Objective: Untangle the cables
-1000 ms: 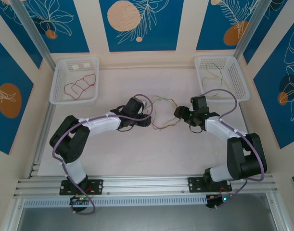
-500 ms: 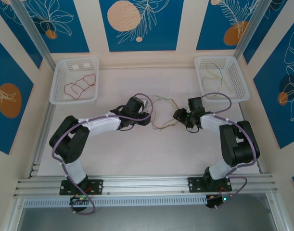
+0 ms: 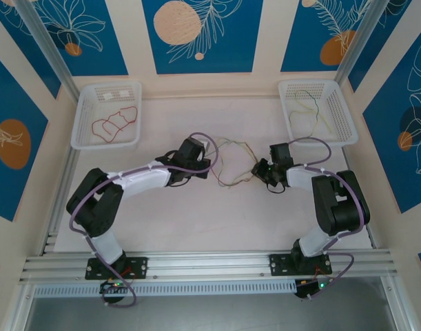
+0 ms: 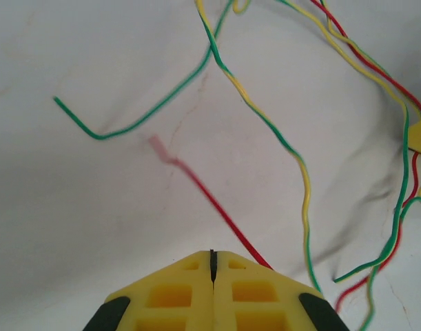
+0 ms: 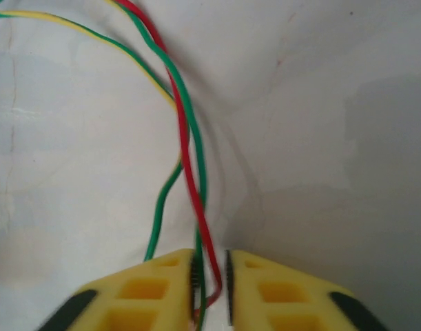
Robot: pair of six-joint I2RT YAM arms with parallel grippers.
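Observation:
The tangled cables point(image 3: 231, 164) lie on the white table between my two grippers. My left gripper point(image 3: 210, 170) is at their left end, and the left wrist view shows its yellow jaws point(image 4: 211, 256) pressed together. A red cable point(image 4: 203, 189) runs in under its right finger, and I cannot tell if it is pinched. A green cable point(image 4: 148, 117) and a yellow-green one point(image 4: 265, 121) lie beyond. My right gripper point(image 3: 258, 169) is at the right end. Its jaws point(image 5: 210, 265) stand almost together around a twisted red cable point(image 5: 189, 158) and green cable point(image 5: 186, 103).
A white basket point(image 3: 83, 138) at the back left holds a looped red cable point(image 3: 114, 123). A second white basket point(image 3: 344, 117) at the back right holds thin pale and dark cables point(image 3: 310, 110). Thick purple cables arc over both arms. Aluminium rails run along the near edge.
The left gripper has closed and the right has nearly closed over the last second. The right arm has folded in, its elbow swinging toward the tangle. The left arm has barely moved.

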